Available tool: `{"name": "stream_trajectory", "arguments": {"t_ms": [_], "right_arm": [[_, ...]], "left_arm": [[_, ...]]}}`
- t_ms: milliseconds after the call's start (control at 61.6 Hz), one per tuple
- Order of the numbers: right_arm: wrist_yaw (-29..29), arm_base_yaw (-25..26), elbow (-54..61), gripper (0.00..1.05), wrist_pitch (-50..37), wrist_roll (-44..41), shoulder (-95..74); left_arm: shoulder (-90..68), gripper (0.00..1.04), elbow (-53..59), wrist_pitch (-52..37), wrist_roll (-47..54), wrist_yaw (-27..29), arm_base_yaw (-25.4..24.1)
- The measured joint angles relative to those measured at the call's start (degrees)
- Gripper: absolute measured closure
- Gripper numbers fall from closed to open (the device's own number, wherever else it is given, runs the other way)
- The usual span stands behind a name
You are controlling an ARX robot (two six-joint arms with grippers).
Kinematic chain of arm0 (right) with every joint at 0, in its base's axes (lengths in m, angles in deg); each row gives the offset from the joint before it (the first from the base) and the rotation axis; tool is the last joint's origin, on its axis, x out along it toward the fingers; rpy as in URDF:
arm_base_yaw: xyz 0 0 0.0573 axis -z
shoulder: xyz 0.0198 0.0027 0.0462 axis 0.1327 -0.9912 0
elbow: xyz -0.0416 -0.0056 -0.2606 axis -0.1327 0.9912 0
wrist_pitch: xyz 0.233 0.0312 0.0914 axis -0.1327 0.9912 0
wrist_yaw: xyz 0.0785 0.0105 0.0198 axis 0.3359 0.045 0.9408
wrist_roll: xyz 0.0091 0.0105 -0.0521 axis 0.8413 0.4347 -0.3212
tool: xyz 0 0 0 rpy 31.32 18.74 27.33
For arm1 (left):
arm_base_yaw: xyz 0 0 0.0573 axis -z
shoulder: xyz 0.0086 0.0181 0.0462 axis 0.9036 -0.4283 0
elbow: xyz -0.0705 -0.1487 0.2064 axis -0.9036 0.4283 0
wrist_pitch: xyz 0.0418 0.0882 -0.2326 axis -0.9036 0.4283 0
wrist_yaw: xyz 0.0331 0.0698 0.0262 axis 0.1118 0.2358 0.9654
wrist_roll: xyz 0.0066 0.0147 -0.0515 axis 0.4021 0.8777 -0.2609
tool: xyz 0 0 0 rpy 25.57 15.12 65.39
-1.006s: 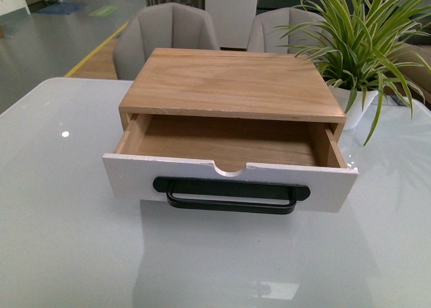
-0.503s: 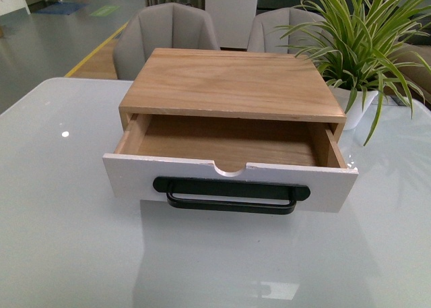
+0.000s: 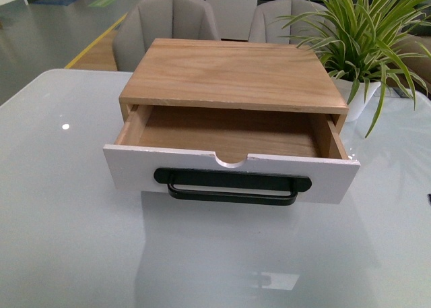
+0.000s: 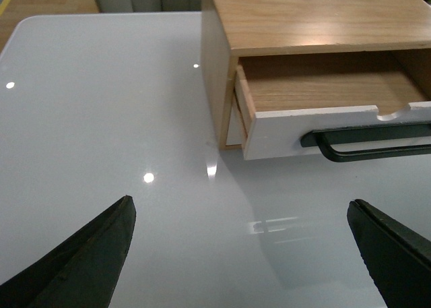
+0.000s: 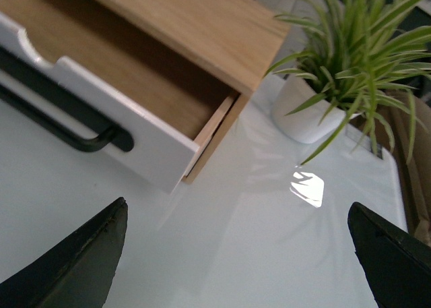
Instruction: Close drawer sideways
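Tabletop (image 3: 67, 240) of glossy pale grey glass carries everything and fills most of the front view. On its far half stands a low rectangular light-wood case (image 3: 232, 75). From the front opening of the case, a wide shallow white-fronted drawer (image 3: 229, 143) with a light wood inside is pulled out toward the robot, and it is empty. Near the right rear corner of the case stands a green striped long-leaved plant (image 3: 363, 32) in a white pot (image 3: 360, 99). A long black metal bar handle (image 3: 232, 185) runs along the drawer front, and a small half-round notch (image 3: 232, 162) is cut in the top edge above it.

Only a small dark tip of the right arm shows in the front view, at its right edge. The left end effector (image 4: 239, 210) has its two dark fingers spread wide with nothing between them, and the left corner of the drawer lies ahead of it, toward the robot's right. The right end effector (image 5: 237, 210) is equally wide and empty, and the right corner lies ahead of it, toward the robot's left.

The long axis of the drawer runs across the robot, left to right, and it must slide away from the robot into the case. The right arm seems a little nearer, but I cannot be sure. I judge that closing has not begun. The push should meet the white front squarely, so the drawer does not jam.
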Motion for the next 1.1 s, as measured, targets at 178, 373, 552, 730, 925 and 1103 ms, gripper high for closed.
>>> {"name": "stream_trajectory", "arguments": {"t_ms": [178,373,552,730,925,1103], "right_arm": [[2.82,-1.97,-5.88,0.09,2.19,-8.76,-11.76],[3.39,-5.14,-10.99,0.09,2.1,-17.73,-23.06],[4.7,-8.52,-11.98,0.09,2.05,-23.1,-28.06],[5.95,-10.16,-14.08,0.09,1.4,-24.22,-31.67],[6.95,-11.06,-16.31,0.09,0.63,-25.29,-35.76],[8.57,-12.22,-17.99,0.09,0.48,-25.7,-38.91]], "left_arm": [[-11.52,0.09,-1.18,-9.55,6.01,-4.15,7.28],[-24.81,0.09,-3.08,-19.89,13.53,-8.28,13.22],[-32.15,0.09,-4.42,-23.93,17.79,-11.65,15.28],[-36.24,0.09,-6.08,-24.74,21.2,-13.97,15.96],[-40.48,0.09,-8.44,-25.05,25.11,-16.57,16.04],[-44.57,0.09,-11.02,-25.75,28.22,-19.39,16.76]]}}
